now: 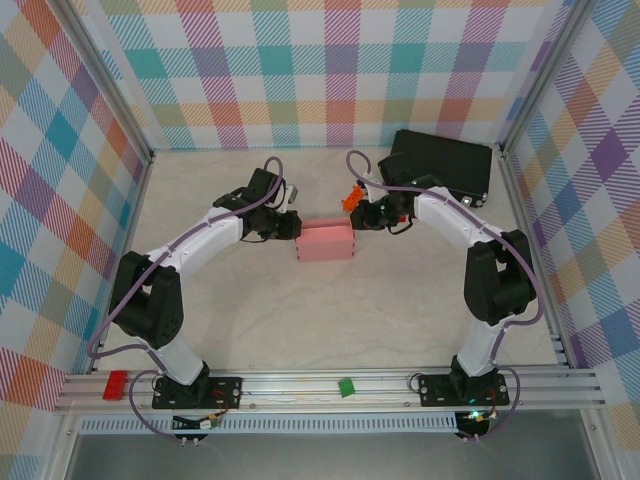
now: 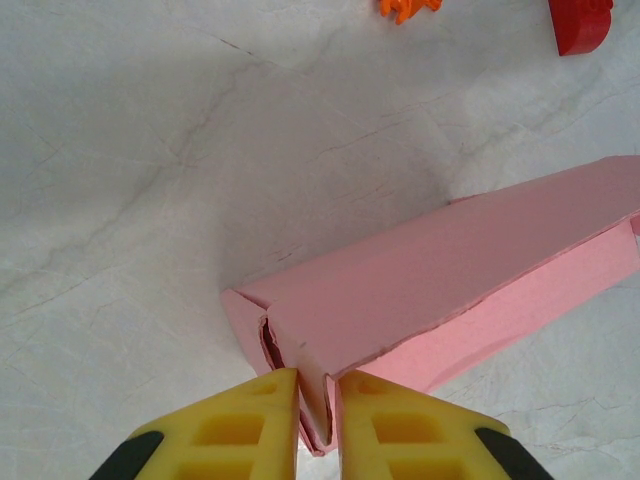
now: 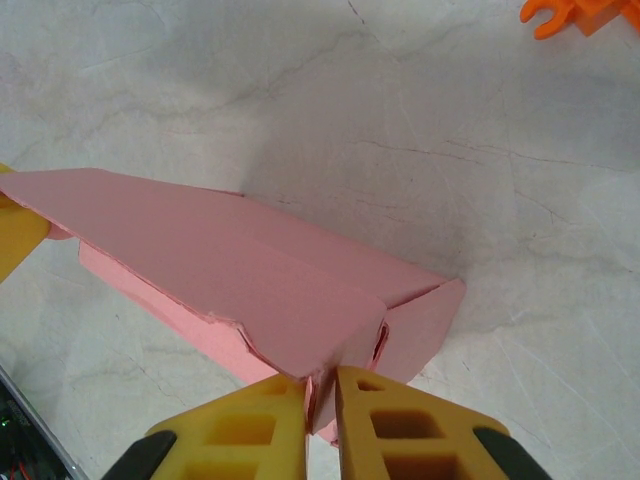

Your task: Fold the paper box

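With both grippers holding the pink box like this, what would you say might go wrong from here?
1. The left gripper and right gripper each pinch a thin end flap of the paper box; pulling apart could tear or crease the card.
2. Its long upper edge looks ragged and untucked, so it might spring open on release.

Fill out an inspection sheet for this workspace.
Surface: pale marbled table.
Job's things: pink paper box, partly folded, held up mid-table between the arms.
Clutter: black case far right; orange toy just beyond the box; red block and green piece on the front rail.
Grippers: left gripper and right gripper each pinch one end of the paper box.
Cables: purple cables loop along both arms.
Surroundings: checked walls.
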